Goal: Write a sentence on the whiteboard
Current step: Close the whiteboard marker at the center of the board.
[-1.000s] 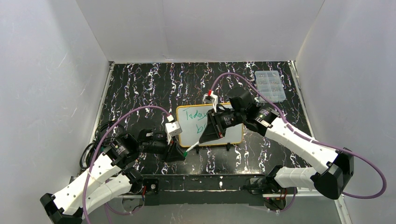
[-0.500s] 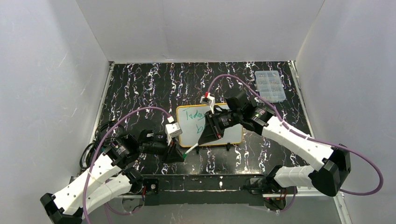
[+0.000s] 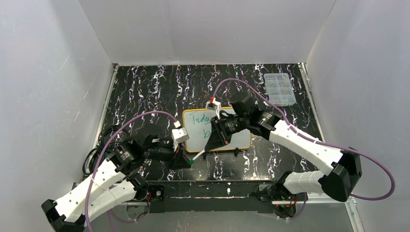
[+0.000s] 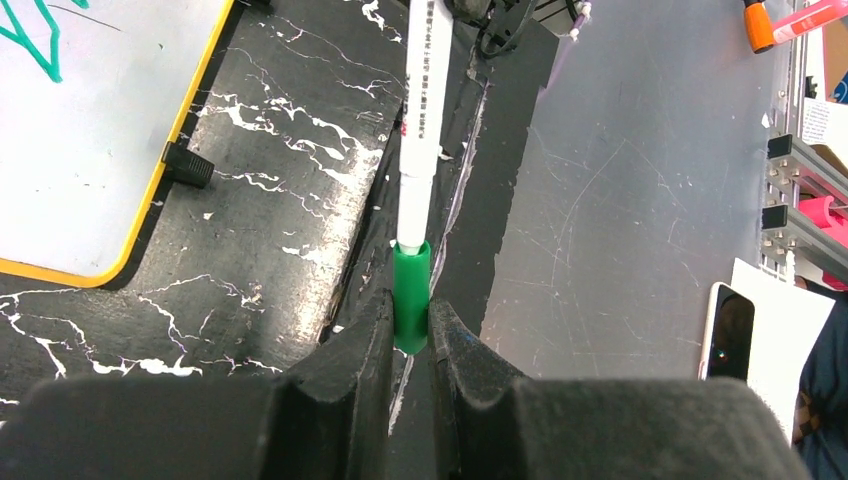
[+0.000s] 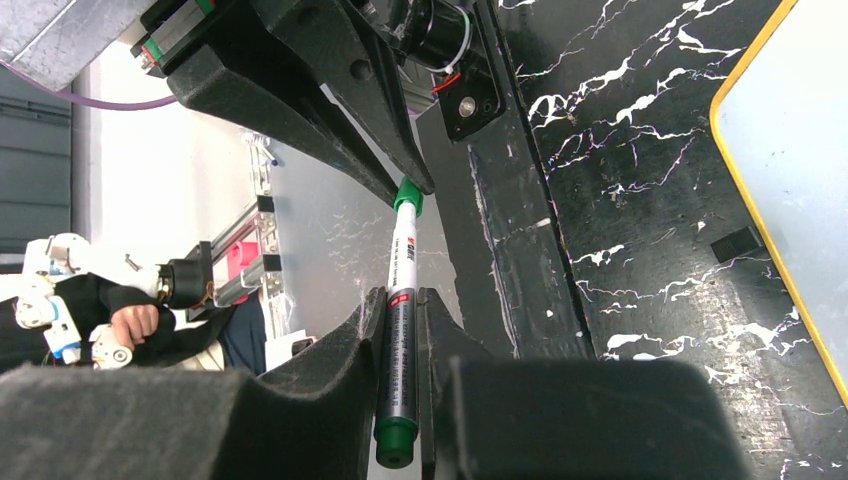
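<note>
Gripper pair both clamped: left gripper point(image 4: 410, 318) on green cap point(image 4: 411, 290), right gripper point(image 5: 400, 305) on marker point(image 5: 403, 265); an off-axis pull could twist the marker askew or loose.

The green cap point(image 4: 410, 298) of a marker point(image 4: 421, 130) is pinched between the closed fingers of the left gripper point(image 4: 410, 322), and its white barrel is seen above the tabletop's point(image 4: 270, 250) plain black edge. The whiteboard point(image 4: 90, 140) is laid on the marbled tabletop further in, marked with green strokes point(image 4: 38, 42) and bordered in yellow. Two black clip feet are set against its frame.
</note>
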You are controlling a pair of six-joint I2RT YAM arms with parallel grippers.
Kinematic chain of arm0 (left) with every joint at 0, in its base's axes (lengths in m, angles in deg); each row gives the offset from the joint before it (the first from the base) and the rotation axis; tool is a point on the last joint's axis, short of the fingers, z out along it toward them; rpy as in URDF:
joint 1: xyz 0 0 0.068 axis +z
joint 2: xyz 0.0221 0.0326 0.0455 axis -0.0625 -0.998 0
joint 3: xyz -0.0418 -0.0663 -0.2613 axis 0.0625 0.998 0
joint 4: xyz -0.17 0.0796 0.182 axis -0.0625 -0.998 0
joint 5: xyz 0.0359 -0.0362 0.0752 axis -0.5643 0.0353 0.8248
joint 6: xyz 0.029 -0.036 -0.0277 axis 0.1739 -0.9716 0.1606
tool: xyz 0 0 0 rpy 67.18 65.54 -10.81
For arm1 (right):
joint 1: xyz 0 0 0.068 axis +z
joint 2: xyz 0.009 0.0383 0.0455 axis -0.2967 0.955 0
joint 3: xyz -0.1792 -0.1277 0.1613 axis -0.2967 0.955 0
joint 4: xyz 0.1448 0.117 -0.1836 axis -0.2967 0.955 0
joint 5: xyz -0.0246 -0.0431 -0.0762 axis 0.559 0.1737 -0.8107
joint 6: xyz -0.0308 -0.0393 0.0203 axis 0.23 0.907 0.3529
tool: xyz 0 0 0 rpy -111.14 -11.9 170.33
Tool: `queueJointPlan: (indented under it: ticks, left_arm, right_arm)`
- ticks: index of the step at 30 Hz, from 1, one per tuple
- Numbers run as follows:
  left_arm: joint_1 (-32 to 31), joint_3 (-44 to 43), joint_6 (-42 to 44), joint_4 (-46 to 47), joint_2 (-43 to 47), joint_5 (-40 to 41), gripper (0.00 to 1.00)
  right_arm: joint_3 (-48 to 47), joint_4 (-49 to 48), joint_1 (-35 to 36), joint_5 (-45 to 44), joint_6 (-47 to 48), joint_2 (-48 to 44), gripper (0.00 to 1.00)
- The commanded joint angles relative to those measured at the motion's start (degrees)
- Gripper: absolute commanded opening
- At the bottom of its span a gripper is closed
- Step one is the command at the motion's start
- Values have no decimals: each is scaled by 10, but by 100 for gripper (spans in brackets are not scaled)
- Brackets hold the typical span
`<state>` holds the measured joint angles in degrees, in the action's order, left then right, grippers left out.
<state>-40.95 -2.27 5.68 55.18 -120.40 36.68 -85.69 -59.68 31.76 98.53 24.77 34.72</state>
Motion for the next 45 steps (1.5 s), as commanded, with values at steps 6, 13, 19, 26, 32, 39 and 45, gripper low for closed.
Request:
queueJointPlan:
  ticks: [6, 13, 19, 26, 32, 39, 45]
  left_arm:
    - [-8, -18, 11, 33, -22, 31, 0]
    - [-41, -16, 0, 88, -47, 84, 0]
    - [-74, -16, -4, 128, -63, 118, 0]
    - [-124, -5, -4, 197, -71, 192, 0]
    - [-148, -4, -1, 249, -93, 213, 0]
    - [-151, -4, 1, 275, -96, 224, 0]
    - [-151, 3, -2, 283, -87, 233, 0]
  right_arm:
    - [-20, 34, 30, -21, 30, 18, 1]
    - [-22, 75, 44, -28, 54, 24, 1]
    - [9, 69, 49, -16, 44, 15, 1]
    - [43, 32, 60, -26, 14, -4, 1]
    - [58, 35, 74, -41, 12, 2, 1]
    - [68, 32, 92, -51, 7, 15, 1]
    - [75, 22, 108, -54, 1, 24, 1]
